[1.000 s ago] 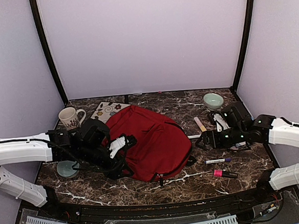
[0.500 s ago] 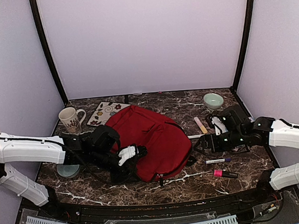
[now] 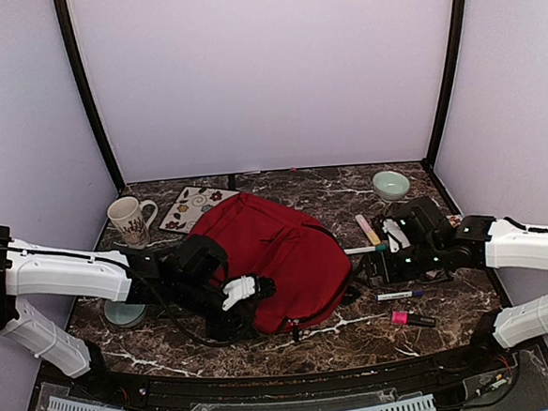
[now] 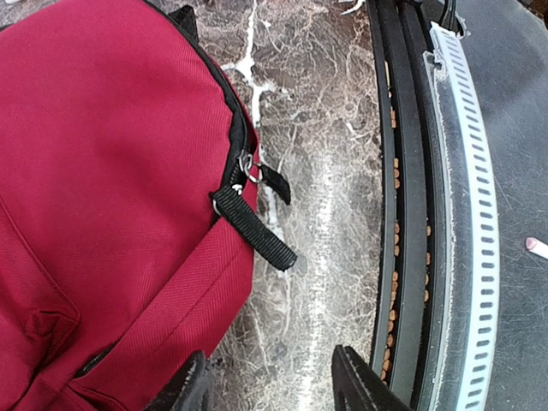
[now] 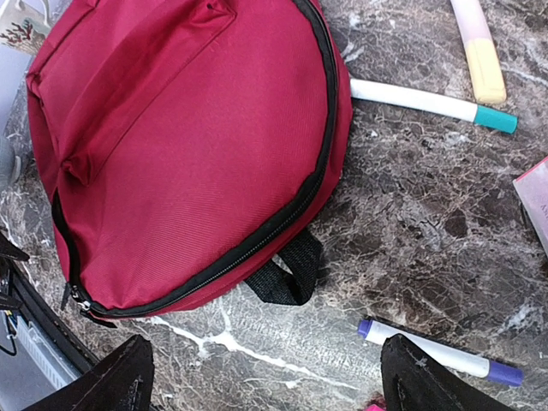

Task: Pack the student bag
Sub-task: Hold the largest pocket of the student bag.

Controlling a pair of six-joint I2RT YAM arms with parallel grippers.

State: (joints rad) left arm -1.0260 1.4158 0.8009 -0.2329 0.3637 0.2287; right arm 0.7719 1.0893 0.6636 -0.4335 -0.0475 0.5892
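The student bag (image 3: 282,250), a dark-red backpack, lies flat in the middle of the marble table with its zip shut. My left gripper (image 3: 249,289) is at the bag's near-left edge. In the left wrist view this gripper (image 4: 270,390) is open over bare marble, with the bag's side (image 4: 103,171) against its left finger and the black zip pulls (image 4: 253,229) just ahead. My right gripper (image 3: 371,270) hovers by the bag's right side. The right wrist view shows that gripper (image 5: 270,381) wide open and empty above the bag's black loop (image 5: 287,272).
A purple-capped marker (image 3: 400,295), a pink marker (image 3: 412,319), a teal-capped marker (image 5: 432,103) and a yellow highlighter (image 3: 366,228) lie right of the bag. At the back stand a mug (image 3: 129,217), a flowered notebook (image 3: 194,206) and a green bowl (image 3: 390,184). A pale disc (image 3: 122,313) lies left.
My left gripper has slid right and toward the table's near edge along the bag's side, its jaws narrowing a little. My right gripper has shifted slightly down beside the bag.
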